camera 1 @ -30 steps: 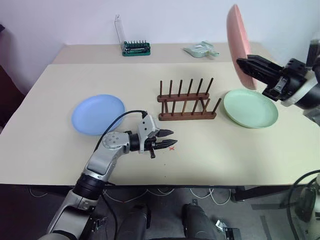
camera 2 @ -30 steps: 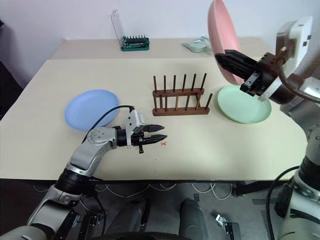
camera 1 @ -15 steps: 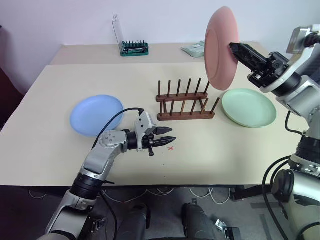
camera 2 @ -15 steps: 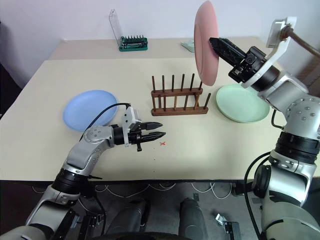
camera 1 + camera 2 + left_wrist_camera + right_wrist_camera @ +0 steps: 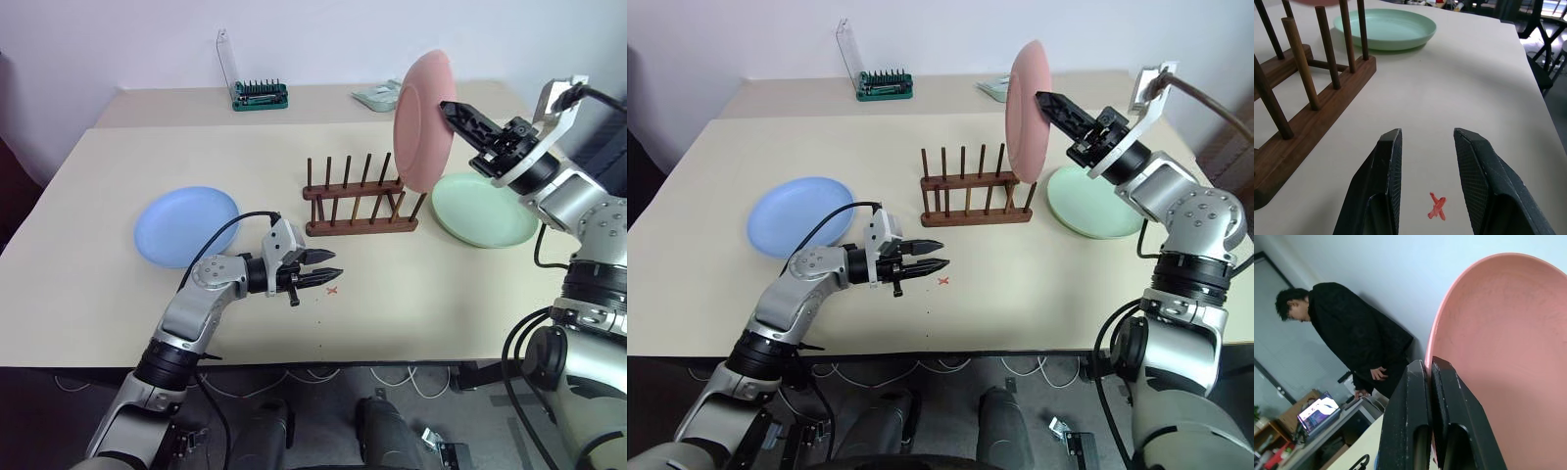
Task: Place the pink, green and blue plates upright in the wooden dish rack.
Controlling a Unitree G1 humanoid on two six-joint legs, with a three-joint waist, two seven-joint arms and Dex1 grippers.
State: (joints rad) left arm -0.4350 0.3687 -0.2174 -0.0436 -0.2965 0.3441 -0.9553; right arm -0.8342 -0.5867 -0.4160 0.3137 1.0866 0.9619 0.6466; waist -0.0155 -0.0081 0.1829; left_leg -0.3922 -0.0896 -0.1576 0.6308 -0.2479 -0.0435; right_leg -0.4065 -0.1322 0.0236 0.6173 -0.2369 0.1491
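Note:
The pink plate (image 5: 421,117) hangs upright in the air just above the right end of the wooden dish rack (image 5: 358,201), edge toward it. My right gripper (image 5: 449,108) is shut on the plate's rim, as the right wrist view shows (image 5: 1427,364). The green plate (image 5: 485,211) lies flat on the table right of the rack. The blue plate (image 5: 186,225) lies flat at the left. My left gripper (image 5: 328,276) hovers low in front of the rack, open and holding nothing, over a red cross mark (image 5: 1436,206).
A green-based bit holder (image 5: 260,95) with a raised clear lid stands at the back of the table. A pale green object (image 5: 377,96) lies at the back right. A person in black (image 5: 1347,342) stands beyond the table.
My right gripper has carried the pink plate leftward and down from the far right toward the rack's right end, rolling it. The left arm has stayed still.

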